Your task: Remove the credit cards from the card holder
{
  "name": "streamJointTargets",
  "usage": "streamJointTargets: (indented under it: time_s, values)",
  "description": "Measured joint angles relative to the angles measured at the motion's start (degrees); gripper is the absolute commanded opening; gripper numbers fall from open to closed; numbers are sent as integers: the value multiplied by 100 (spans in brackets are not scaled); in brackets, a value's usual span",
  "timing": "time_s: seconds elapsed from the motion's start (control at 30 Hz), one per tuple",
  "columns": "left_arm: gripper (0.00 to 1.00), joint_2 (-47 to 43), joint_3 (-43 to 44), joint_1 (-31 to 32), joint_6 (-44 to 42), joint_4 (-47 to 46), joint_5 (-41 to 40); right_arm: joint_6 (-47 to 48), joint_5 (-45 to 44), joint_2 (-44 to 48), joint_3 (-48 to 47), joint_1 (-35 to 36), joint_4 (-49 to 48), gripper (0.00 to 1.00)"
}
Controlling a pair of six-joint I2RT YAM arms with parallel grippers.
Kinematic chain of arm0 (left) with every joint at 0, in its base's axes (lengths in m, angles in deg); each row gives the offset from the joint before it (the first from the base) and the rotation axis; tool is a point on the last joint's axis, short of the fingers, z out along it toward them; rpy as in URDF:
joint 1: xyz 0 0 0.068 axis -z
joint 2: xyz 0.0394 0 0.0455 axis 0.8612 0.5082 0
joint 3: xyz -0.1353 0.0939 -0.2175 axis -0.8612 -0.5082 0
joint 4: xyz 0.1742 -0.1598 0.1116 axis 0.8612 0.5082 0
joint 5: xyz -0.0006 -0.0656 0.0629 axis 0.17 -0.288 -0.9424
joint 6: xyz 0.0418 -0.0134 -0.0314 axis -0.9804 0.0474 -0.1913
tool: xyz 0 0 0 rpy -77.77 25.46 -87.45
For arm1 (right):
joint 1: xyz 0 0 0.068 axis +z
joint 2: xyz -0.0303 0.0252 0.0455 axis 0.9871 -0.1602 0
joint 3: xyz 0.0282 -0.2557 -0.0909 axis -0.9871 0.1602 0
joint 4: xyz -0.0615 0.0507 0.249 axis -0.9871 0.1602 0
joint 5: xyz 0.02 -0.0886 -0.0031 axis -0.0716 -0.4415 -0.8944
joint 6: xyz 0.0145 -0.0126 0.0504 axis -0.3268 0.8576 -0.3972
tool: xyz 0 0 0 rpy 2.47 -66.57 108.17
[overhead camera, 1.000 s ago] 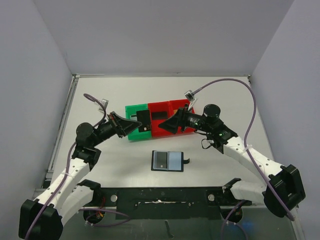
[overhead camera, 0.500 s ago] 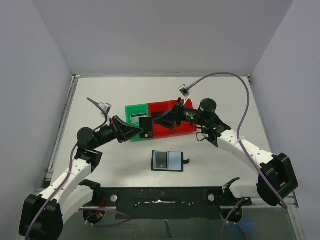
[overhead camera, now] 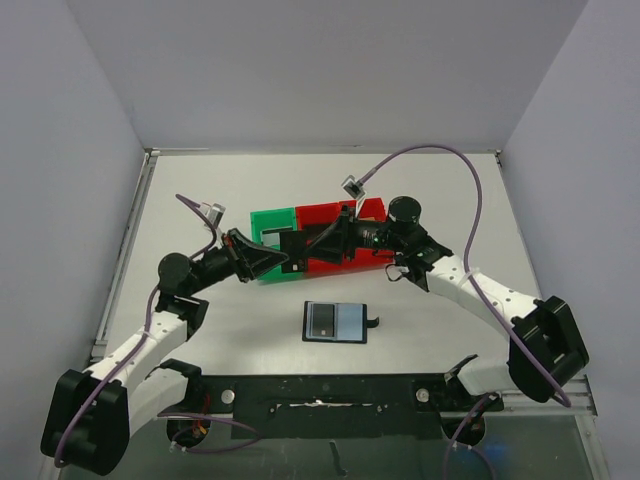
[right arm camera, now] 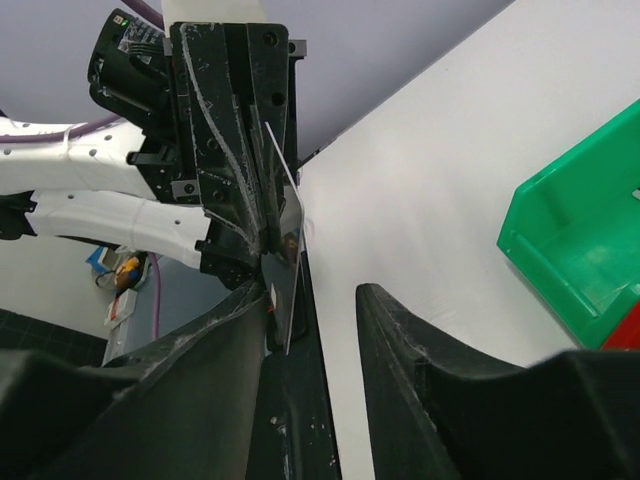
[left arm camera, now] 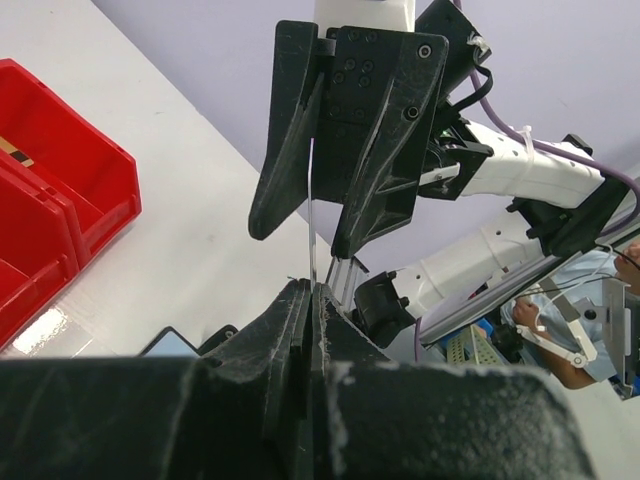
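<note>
Left gripper (overhead camera: 286, 260) clamped on a credit card (right arm camera: 286, 245), held up near the green bin (overhead camera: 266, 222); right gripper (overhead camera: 312, 243) jaws apart, straddling the same card; card holder (overhead camera: 335, 321) lies open on the table (overhead camera: 200, 190), apart

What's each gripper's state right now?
Left gripper: closed, holding a card.
Right gripper: open, jaws straddling that card, not clamped yet.

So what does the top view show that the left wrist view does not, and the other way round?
Only the top view: the green bin and the whole open card holder on the table. Only the left wrist view: the card edge-on, with a gap to each finger of the right gripper. Both: the left gripper shut on that card, and the red bins.
</note>
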Motion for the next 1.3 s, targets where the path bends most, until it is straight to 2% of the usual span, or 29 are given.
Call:
streamJointTargets:
  time_s: [0.4, 0.63, 0.77, 1.13, 1.3]
  values:
    - [0, 142, -98, 0, 144, -269, -15, -321, 433, -168, 2, 0, -708, 22]
    - [0, 144, -114, 0, 160, -341, -76, -382, 505, -280, 2, 0, -726, 23]
    - [0, 151, -164, -4, 240, -492, -136, -389, 542, -293, 2, 22, -726, 14]
    - [0, 280, -188, -4, 321, -658, -125, -413, 546, -372, 2, 31, -743, 15]
    - [0, 326, -188, -4, 380, -778, -116, -417, 546, -374, 2, 33, -752, 13]
